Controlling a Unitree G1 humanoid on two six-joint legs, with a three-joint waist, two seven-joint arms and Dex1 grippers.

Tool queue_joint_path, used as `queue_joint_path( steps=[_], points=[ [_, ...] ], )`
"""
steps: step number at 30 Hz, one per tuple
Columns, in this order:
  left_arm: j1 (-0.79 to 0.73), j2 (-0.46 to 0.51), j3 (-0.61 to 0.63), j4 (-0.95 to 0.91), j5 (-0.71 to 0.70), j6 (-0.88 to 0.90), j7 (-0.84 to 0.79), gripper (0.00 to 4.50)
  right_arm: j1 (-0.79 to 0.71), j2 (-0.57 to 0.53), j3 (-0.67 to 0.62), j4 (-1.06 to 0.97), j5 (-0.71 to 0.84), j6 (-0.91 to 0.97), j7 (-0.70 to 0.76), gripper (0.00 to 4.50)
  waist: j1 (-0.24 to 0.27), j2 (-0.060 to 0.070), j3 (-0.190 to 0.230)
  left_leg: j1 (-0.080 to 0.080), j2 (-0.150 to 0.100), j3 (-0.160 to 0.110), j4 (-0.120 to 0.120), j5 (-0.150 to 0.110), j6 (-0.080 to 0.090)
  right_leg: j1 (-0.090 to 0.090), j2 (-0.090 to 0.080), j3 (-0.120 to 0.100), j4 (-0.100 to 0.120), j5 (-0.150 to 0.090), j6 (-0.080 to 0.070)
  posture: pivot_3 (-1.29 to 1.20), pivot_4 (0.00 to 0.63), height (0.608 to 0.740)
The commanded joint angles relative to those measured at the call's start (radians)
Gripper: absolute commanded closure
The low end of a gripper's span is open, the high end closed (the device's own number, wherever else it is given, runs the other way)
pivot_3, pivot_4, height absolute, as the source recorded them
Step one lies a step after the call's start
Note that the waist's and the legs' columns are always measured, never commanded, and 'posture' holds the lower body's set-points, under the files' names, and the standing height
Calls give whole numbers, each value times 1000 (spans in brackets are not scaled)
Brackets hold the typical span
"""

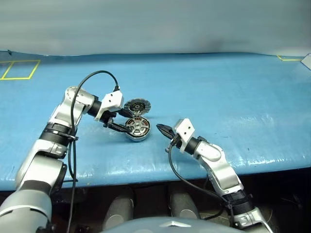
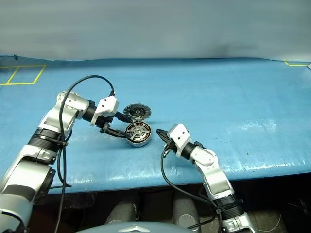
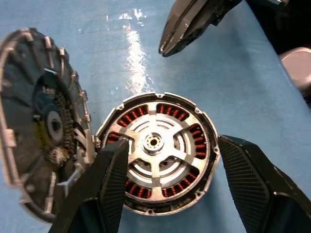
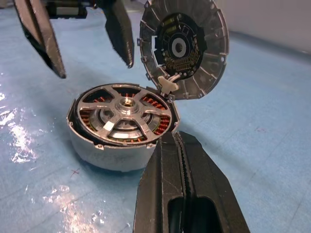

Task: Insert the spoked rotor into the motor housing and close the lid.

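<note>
Motor housing (image 4: 97,145) looks like matt silver-grey metal w/ copper-brown windings; spoked rotor (image 3: 155,145) is brushed pale metal, slightly shiny at hub; lid (image 4: 184,48) is dull grey metal, ribbed; counter (image 1: 218,87) has blue smooth sheet w/ glossy reflections; fingers (image 3: 243,179) are black, finely textured.

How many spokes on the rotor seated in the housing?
6, fanning evenly from the silver hub of the spoked rotor inside the motor housing; the left gripper's finger partly covers one, none looks hidden.
</note>
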Motion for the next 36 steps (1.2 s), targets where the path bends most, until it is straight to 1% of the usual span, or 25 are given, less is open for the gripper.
queue_joint_path(
  steps=[1,5,9,17,23,31,36],
  points=[
    [45,45,32,-92,-29,19,-4,1358,-38,23,19,-9,11,-10,11,4500,3,0,0,0,0,0,0,0,0,0,0,0,0,0,0,0,150,740],
    [117,95,35,-166,-26,36,20,1358,-75,50,47,25,7,-8,23,4500,3,0,0,0,0,0,0,0,0,0,0,0,0,0,0,0,150,740],
    [167,118,58,-176,-37,52,63,1358,-105,73,63,67,0,-13,26,4500,6,0,0,0,0,0,0,0,0,0,0,1,0,0,0,0,150,740],
    [283,94,138,-240,-94,100,192,1358,-146,124,90,135,-12,-20,21,4500,5,0,0,0,0,0,0,0,0,0,0,1,0,0,-1,0,150,740],
    [338,54,197,-261,-149,125,284,1358,-151,148,126,172,-33,-20,27,4500,5,0,0,1,1,0,-1,0,0,-1,1,1,0,1,-1,0,150,740],
    [375,31,229,-290,-194,144,354,1358,-180,176,123,265,-52,-14,5,4500,6,0,0,1,1,0,-1,1,-1,-1,1,1,0,2,-3,0,150,740],
    [389,26,233,-303,-207,150,378,1358,-195,160,131,287,-80,28,0,4500,5,0,0,2,2,1,-1,1,-2,0,1,1,0,2,-3,0,150,740]
  ],
)
